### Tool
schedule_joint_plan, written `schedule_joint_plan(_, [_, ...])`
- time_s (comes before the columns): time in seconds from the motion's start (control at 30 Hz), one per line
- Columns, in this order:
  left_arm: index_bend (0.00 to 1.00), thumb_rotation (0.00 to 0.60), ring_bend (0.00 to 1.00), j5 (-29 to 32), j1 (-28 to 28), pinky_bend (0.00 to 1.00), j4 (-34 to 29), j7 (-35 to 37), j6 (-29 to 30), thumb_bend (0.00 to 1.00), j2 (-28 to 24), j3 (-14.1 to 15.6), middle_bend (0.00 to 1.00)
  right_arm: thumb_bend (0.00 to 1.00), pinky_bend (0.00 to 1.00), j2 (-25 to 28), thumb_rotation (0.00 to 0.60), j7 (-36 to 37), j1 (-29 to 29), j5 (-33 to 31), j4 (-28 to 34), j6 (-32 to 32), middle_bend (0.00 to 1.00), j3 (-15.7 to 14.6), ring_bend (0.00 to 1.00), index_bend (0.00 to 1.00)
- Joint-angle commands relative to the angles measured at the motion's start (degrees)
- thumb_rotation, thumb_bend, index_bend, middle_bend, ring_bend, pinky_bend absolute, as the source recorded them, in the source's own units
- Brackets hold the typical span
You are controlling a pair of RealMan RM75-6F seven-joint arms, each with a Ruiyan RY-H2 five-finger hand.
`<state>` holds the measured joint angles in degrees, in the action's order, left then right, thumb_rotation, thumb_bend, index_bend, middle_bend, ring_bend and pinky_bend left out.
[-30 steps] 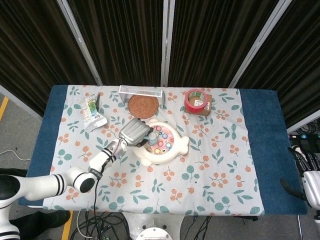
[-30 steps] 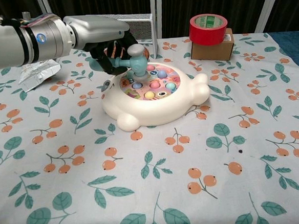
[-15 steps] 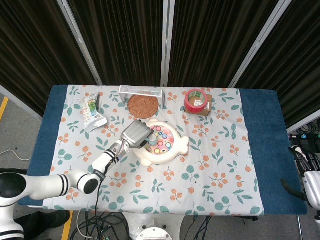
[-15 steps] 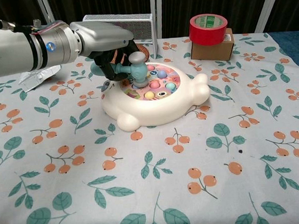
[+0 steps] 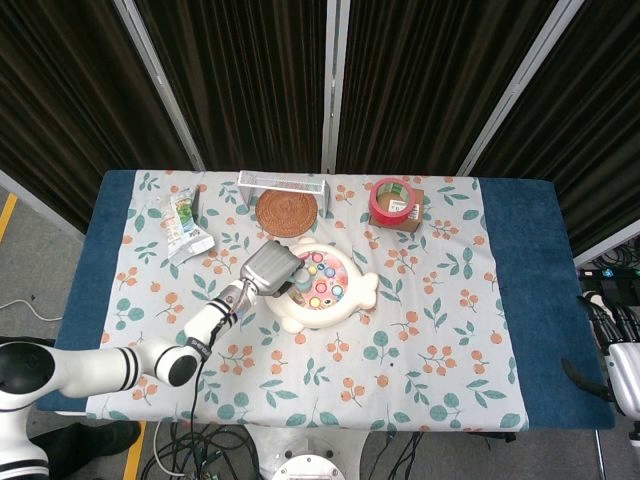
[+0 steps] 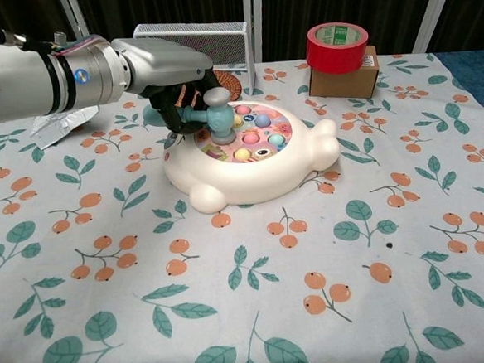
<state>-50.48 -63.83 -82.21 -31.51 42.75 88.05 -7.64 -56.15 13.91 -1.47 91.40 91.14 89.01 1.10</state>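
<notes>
A cream whale-shaped toy point(image 6: 249, 168) point(image 5: 335, 300) with coloured round pegs point(image 6: 255, 137) on top sits mid-table. My left hand point(image 6: 164, 71) point(image 5: 268, 268) grips a small teal toy hammer point(image 6: 208, 113) by its handle. The hammer's grey head point(image 6: 217, 98) rests down on the pegs at the toy's left side. My right hand point(image 5: 622, 375) shows only in the head view, low at the far right edge beside the table; its fingers are not readable.
A red tape roll point(image 6: 336, 36) sits on a cardboard box point(image 6: 344, 76) at the back right. A wire-mesh rack point(image 6: 207, 36) and a woven coaster point(image 5: 287, 211) stand behind the toy. A foil snack packet point(image 5: 185, 228) lies at the back left.
My left hand has swung the hammer head down and slightly left onto the toy's pegs. The right hand has not moved.
</notes>
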Motion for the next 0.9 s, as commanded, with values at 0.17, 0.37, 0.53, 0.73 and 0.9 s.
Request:
schedule_joint_plan(0.17, [0.67,0.600,0.46,-1.5,1.3,0.44,-3.7,2.2,3.0,0.59,-3.0,-1.0,0.62,0.19,0.00,0.0,0.600,0.1,0.3,0.4,-0.1,0.8,0.16,0.0,0.00,0.07])
schedule_joint_plan(0.37, [0.67,0.600,0.45,-4.2,5.4,0.44,-6.7,7.4,6.9,0.59,-6.3,-1.0,0.62,0.19,0.00,-0.1,0.600,0.4,0.2,0.9,-0.4,0.9,0.16,-0.1,0.00,0.07])
schedule_joint_plan(0.53, [0.66,0.600,0.45,-5.0,9.1,0.43,-5.2,10.3,8.9,0.59,-6.7,1.0,0.60,0.19,0.00,-0.1,0.600,0.5,-0.1,1.0,-0.5,0.5,0.16,0.0,0.00,0.07])
schedule_joint_plan(0.73, [0.65,0.600,0.45,-6.5,13.3,0.42,1.1,17.4,8.8,0.58,-3.9,2.3,0.59,0.19,0.00,0.0,0.600,0.2,-0.6,1.0,-0.2,-0.4,0.16,0.0,0.00,0.07])
schedule_joint_plan(0.9, [0.63,0.600,0.43,-8.7,15.1,0.39,7.4,21.0,8.3,0.53,-0.7,2.7,0.57,0.19,0.00,0.2,0.600,-0.2,-0.7,0.9,0.3,-0.6,0.16,0.0,0.00,0.07])
